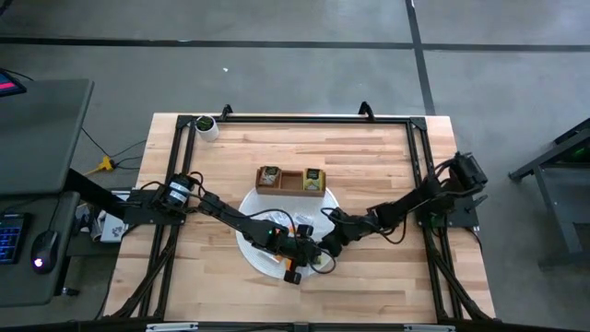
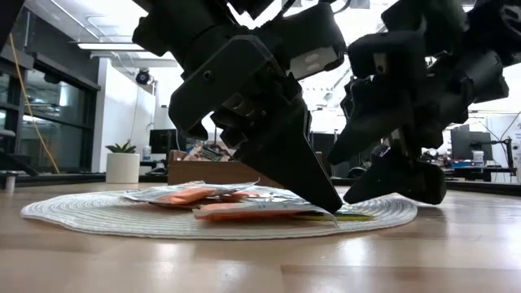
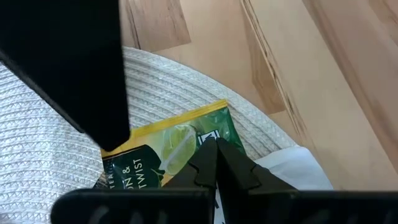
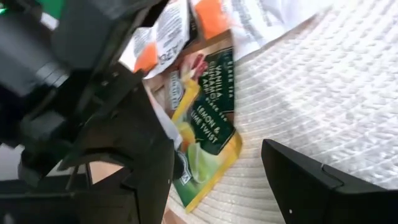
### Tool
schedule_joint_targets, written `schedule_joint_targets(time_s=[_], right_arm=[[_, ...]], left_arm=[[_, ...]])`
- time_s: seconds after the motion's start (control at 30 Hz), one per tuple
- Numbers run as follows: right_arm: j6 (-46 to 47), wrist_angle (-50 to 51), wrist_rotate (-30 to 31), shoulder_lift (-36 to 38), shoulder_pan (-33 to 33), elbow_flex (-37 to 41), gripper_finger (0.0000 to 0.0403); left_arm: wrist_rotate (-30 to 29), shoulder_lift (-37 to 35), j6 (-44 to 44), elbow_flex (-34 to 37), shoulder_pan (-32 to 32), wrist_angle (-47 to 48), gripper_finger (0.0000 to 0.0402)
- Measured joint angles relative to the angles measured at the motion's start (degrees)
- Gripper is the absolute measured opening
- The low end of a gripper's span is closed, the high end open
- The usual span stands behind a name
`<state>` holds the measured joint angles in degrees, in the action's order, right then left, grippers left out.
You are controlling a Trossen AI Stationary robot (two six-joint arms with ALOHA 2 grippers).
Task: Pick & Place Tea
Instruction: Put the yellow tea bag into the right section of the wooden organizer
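Several tea packets lie in a loose heap on the round white woven mat (image 1: 251,247) (image 4: 311,87). The nearest one is a green and yellow packet (image 3: 168,149) (image 4: 208,134), flat on the mat, with orange and white packets (image 2: 203,195) (image 4: 168,31) behind it. My left gripper (image 3: 216,149) (image 1: 295,267) is shut, its tips down on the green packet. My right gripper (image 4: 224,186) (image 1: 324,251) hangs open just beside it over the mat's right part and touches nothing; one of its fingers (image 4: 311,180) shows above bare mat. My left gripper presses its shut fingertips (image 2: 330,202) down on the green packet's printed face (image 3: 205,127), near the packet's yellow end. The fingers slant down from the table's left. The packet lies flat on the mat, with an orange packet (image 2: 260,210) beside the tips.
A brown wooden tray (image 1: 290,181) with packets in its end compartments stands just beyond the mat. A small white pot (image 1: 206,127) sits at the far left corner. A black frame (image 1: 419,166) runs along the table's edges. Bare wood lies on the mat's near side.
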<state>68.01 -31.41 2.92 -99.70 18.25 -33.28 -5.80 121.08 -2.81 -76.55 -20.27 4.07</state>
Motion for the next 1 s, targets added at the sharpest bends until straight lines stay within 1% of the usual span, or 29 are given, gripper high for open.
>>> schedule_joint_targets(time_s=[0.07,0.17,0.27,0.4,0.5,0.67,0.8,0.9,1.0], right_arm=[[1.06,0.72,-0.86,0.0,-0.71,0.0,0.0239],[2.09,2.86,-3.74,0.0,-1.93,-0.67,0.0239],[1.2,7.9,-6.86,0.02,-3.02,-3.1,0.0239],[-1.1,16.06,-9.48,0.02,-3.96,-7.36,0.0239],[-1.75,19.0,-10.68,0.02,-4.19,-8.78,0.0239],[-1.93,17.41,-12.27,-1.02,-4.19,-8.81,0.0239],[-3.79,12.17,-15.62,-3.64,-4.54,-8.85,0.0238],[-3.54,8.66,-17.67,-5.7,-4.55,-8.89,0.0238],[-3.78,8.41,-17.77,-6.26,-4.42,-8.92,0.0238]], left_arm=[[0.02,0.0,-0.02,0.02,0.0,-0.02,0.0],[0.02,0.0,-0.01,0.02,0.0,-0.04,0.0],[0.04,0.0,-0.02,0.02,0.0,-0.05,0.0],[0.06,0.0,-0.02,0.04,0.0,-0.06,0.0],[-0.65,0.0,-0.01,0.26,-0.4,-0.14,0.0],[-1.11,0.02,-0.02,0.26,-0.48,-0.21,0.0],[-1.88,0.01,0.0,0.28,-1.21,-0.2,0.0],[-1.24,0.0,0.0,0.28,-1.2,-0.29,0.0],[-1.14,0.02,0.0,0.28,-1.18,-0.37,0.0]])
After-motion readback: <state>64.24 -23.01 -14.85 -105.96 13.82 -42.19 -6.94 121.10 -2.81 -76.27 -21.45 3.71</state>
